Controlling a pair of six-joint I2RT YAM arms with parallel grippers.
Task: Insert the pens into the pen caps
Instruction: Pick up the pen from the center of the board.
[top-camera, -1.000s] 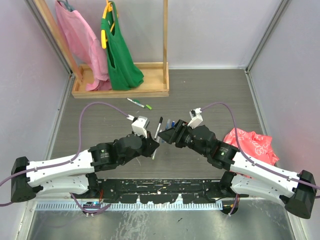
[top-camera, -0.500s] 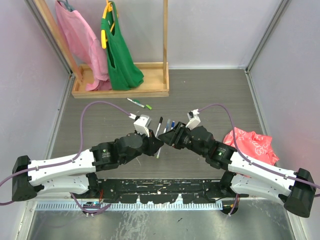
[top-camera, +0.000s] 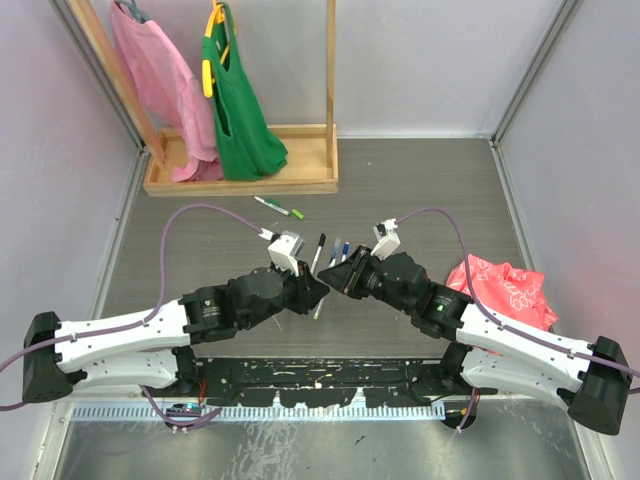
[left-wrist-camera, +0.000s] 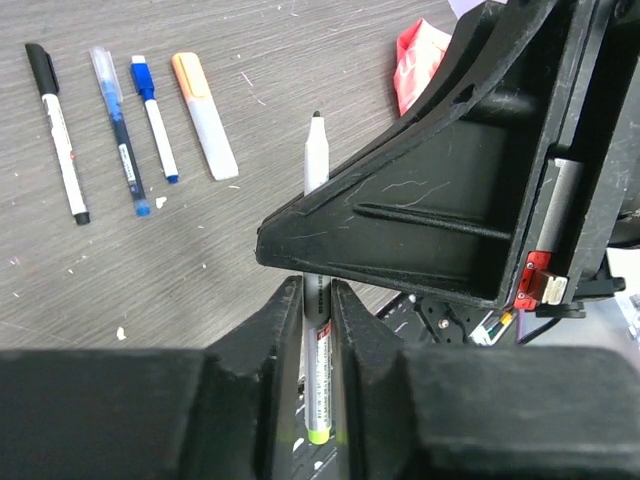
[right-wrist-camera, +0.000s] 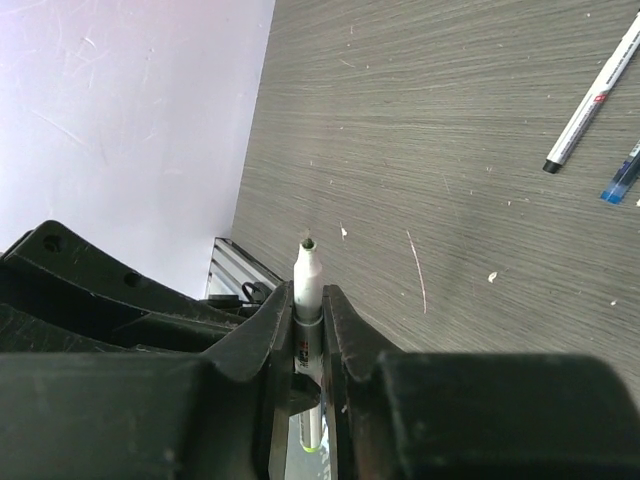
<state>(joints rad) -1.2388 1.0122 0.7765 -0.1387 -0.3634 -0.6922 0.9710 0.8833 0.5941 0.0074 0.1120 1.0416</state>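
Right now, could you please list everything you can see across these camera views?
held pen: one, white barrel with a light green end, tip bare, gripped by both hands
black-capped pen: one, white barrel, on the table, at the end of a row of four
blue pen: one, clear cap, next in the row
blue-capped pen: one, white barrel, third in the row
orange-capped marker: one, white body, last in the row
green pen: one, near the rack, a loose light green cap beside it
bag: one, pink-red, at the table's right edge
wooden rack: one, far left corner
garments: two, pink and green, hanging on the rack
table: one, grey
left hand: shut on the held pen
right hand: shut on the held pen
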